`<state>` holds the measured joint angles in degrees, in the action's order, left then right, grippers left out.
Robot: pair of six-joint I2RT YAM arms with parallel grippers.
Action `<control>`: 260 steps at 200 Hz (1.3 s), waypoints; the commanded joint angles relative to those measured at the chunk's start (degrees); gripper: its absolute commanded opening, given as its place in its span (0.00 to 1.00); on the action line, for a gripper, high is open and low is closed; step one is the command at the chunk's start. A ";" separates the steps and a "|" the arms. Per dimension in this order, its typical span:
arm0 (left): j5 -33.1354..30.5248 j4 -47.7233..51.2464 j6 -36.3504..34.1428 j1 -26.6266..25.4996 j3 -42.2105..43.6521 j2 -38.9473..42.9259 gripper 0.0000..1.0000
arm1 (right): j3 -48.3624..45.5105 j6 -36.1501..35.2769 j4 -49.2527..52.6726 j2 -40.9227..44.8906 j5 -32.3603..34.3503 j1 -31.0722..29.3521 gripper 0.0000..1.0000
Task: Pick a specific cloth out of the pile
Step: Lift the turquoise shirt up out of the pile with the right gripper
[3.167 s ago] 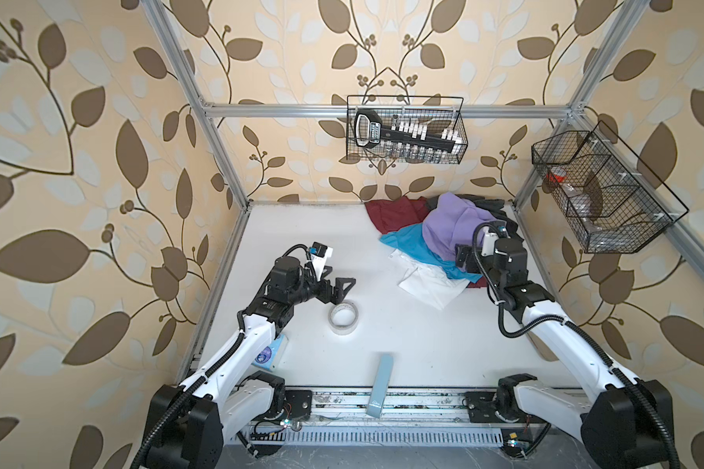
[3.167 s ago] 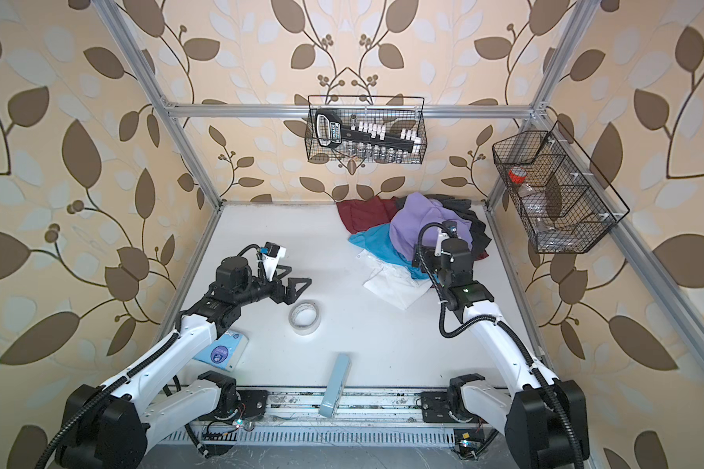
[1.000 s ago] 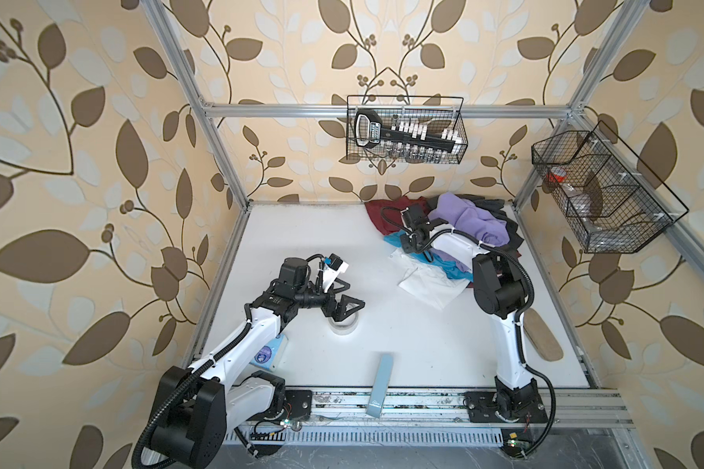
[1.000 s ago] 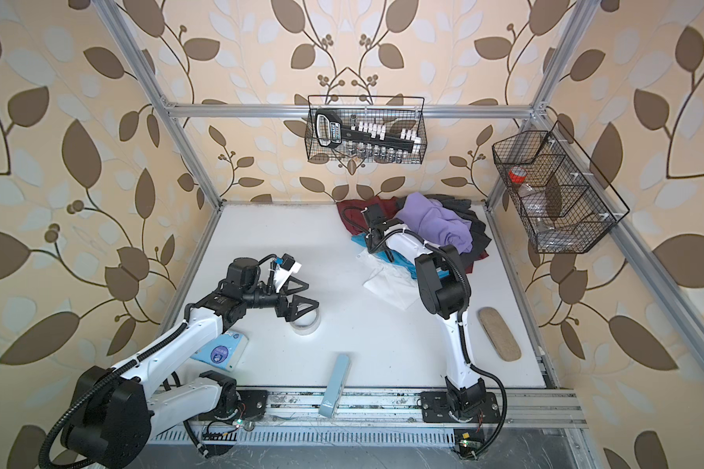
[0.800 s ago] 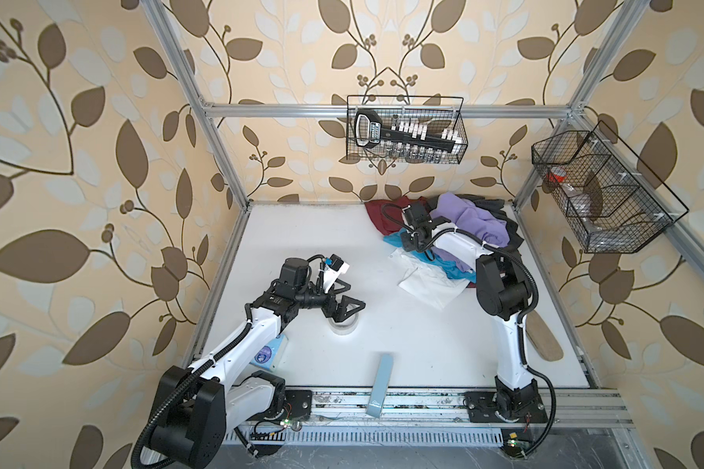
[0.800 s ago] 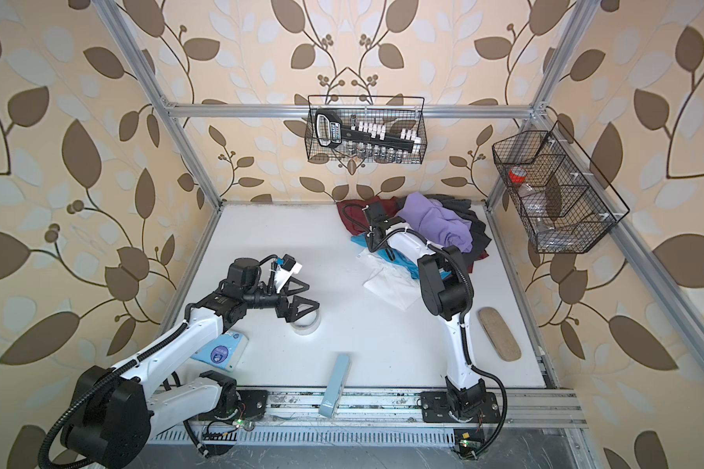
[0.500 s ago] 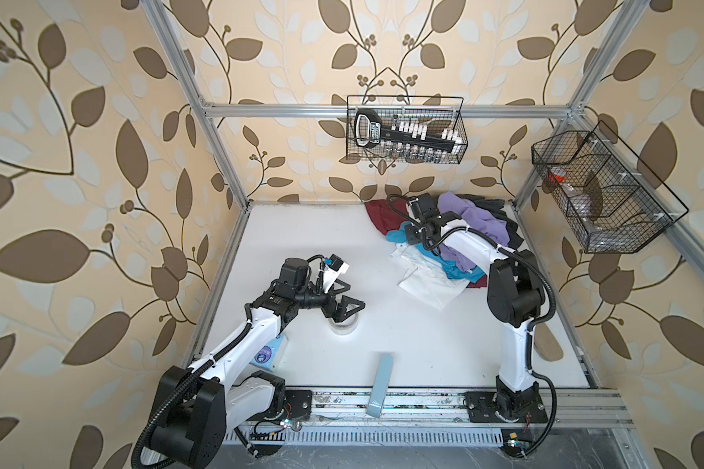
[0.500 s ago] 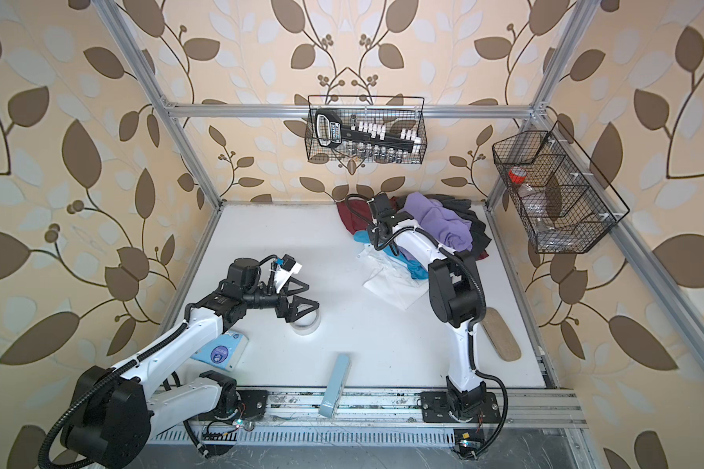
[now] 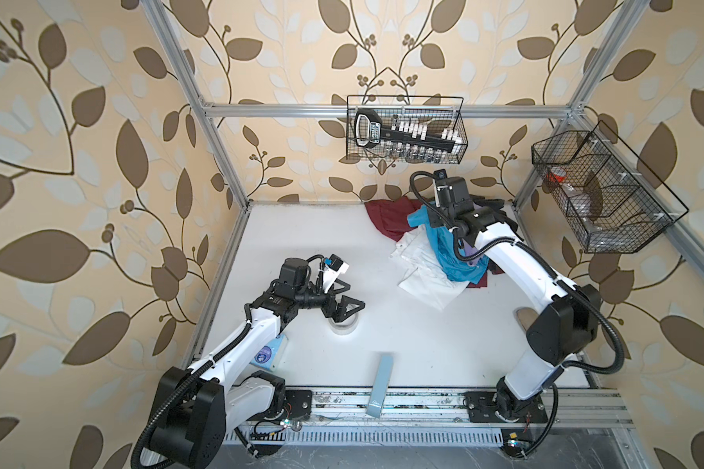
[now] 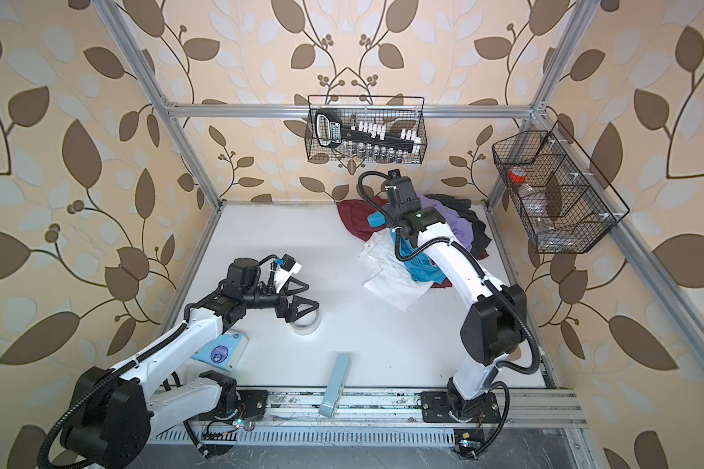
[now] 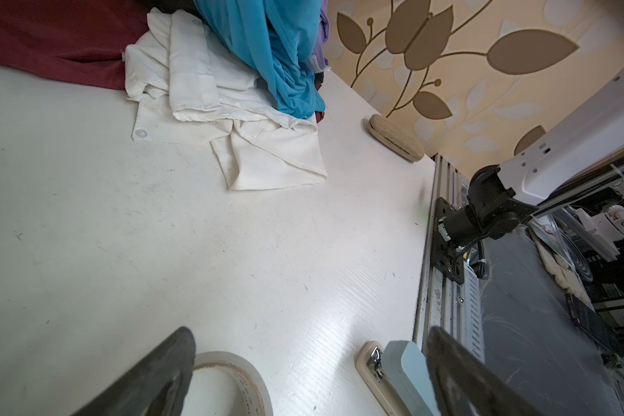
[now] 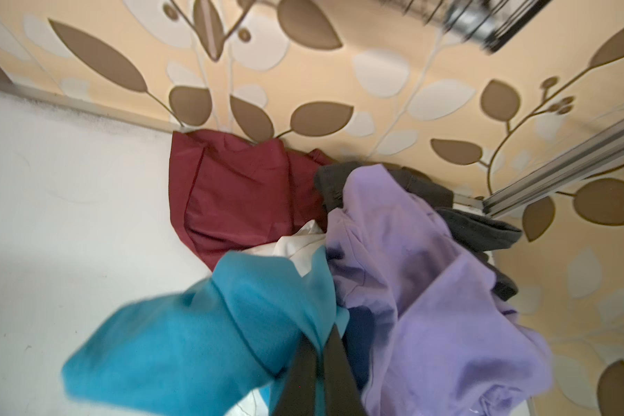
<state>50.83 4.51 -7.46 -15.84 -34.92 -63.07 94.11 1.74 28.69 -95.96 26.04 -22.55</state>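
Toward 1 o'clock on the white tabletop [image 9: 301, 243], against the far wall: heap of garments [image 10: 462, 233]. It is made up of a lilac-purple garment [image 12: 429, 288], a maroon garment [image 9: 385, 215] at the heap's 10 o'clock edge, a white buttoned shirt [image 9: 421, 276] spread at its 7 o'clock edge, and a dark grey garment [image 12: 476, 230] at its 2 o'clock edge.

Item sought: turquoise-blue soft fabric cloth [image 9: 444, 251]. One end is held up above the heap. The rest hangs in a long fold whose lower end rests on the white buttoned shirt, beside the lilac-purple garment.

Right end effector [image 12: 319, 363]: fingers pressed together, pinching the upper end of the cloth; mostly hidden in both top views.

Left end effector [image 9: 355, 296]: fingers spread wide, holding nothing, directly over a white ring-shaped tape roll [image 9: 344, 327] just toward 8 o'clock of the tabletop's centre.

Other stock:
- pale blue stapler [image 9: 381, 381] at 6 o'clock by the front rail
- beige oval pad [image 11: 393, 140] at 4 o'clock
- blue-and-white flat packet [image 10: 220, 351] at 8 o'clock beneath the left arm
- black wire basket [image 9: 462, 122] on the far wall at 12 o'clock
- second black wire basket [image 9: 626, 247] on the side wall at 2 o'clock
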 commanded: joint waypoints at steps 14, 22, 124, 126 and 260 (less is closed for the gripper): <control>1.64 -0.56 -1.24 -0.69 -1.82 1.54 0.99 | -1.35 -1.78 -7.05 7.07 3.94 -0.57 0.00; 1.64 -0.56 -1.18 -0.69 -1.83 1.63 0.99 | -0.98 -2.19 -7.61 8.02 4.15 -0.56 0.00; 1.16 -0.65 -1.15 -0.95 -1.38 2.68 0.99 | 5.16 -2.21 -12.90 16.86 -5.10 -0.55 0.00; 1.13 -0.65 -1.15 -0.95 -1.38 2.68 0.99 | 5.13 -2.12 -12.94 16.99 -5.36 -0.56 0.00; -7.84 -10.58 3.18 -1.30 5.79 15.86 0.99 | 10.90 10.96 -17.94 10.86 -35.94 -3.88 0.00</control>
<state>44.21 -1.17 -5.37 -16.58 -30.48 -49.84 100.86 8.75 14.63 -81.17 -1.65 -24.38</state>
